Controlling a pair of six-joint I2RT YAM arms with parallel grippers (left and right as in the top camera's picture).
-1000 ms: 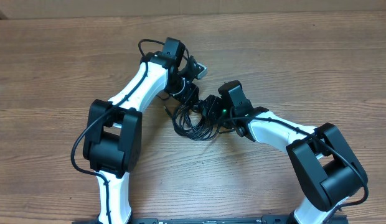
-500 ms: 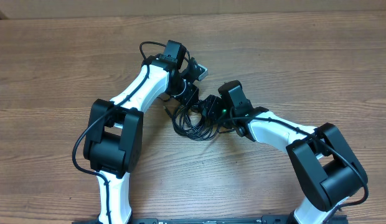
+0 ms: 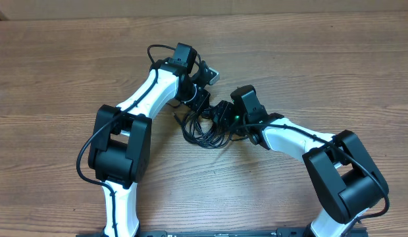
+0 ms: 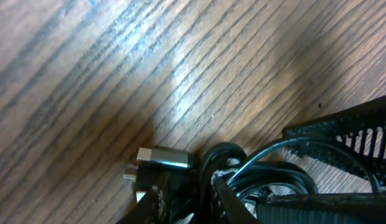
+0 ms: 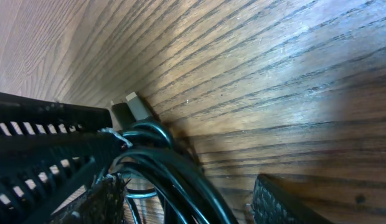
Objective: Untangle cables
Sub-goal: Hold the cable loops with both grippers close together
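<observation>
Working low over the worktop (image 3: 309, 66), both arms meet at the cables (image 3: 205, 130), a bunched black tangle lying between them near the middle. My left pincer (image 4: 190, 202) has its fingers close on either side of a cord, just beside a silver plug (image 4: 163, 158); I cannot tell whether it clamps. My right pincer (image 5: 193, 180) stands apart, with cords running between its fingers.

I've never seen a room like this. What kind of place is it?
Probably a robot lab or workshop, though only a tabletop shows. A white-and-black left arm and right arm reach across a wooden table to a tangle of thin black cables.
</observation>
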